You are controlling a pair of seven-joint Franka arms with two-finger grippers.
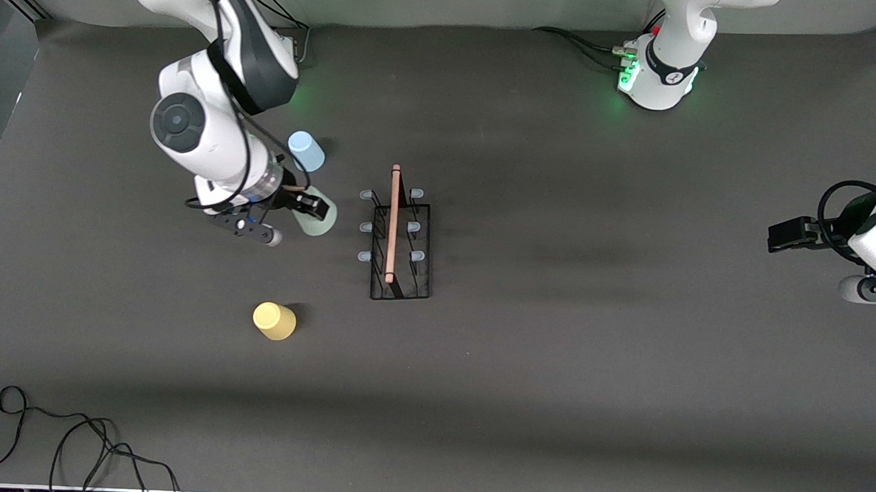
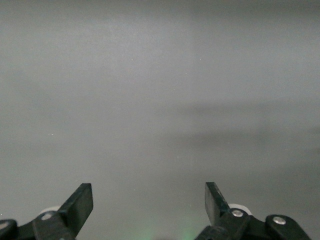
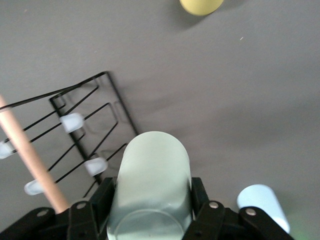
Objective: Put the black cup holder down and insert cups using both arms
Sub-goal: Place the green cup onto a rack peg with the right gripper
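right gripper [image 1: 308, 212]: we see it clamped on the pale green cup [image 3: 150, 180], mid-left of the frame, up in the air beside the black cup holder [image 1: 401, 241].
holder: standing at frame centre, all six pegs bare.
other cups: light blue cup [image 1: 306, 151] above the gripper in frame; yellow cup [image 1: 275, 321] lower, nearer the camera.
left gripper [image 2: 149, 206]: fingers apart, empty, waiting at the right edge of the frame.
risk: we judge the cup mouth could catch a peg tip off-centre, shoving the light wire holder or twisting the cup in the grip.
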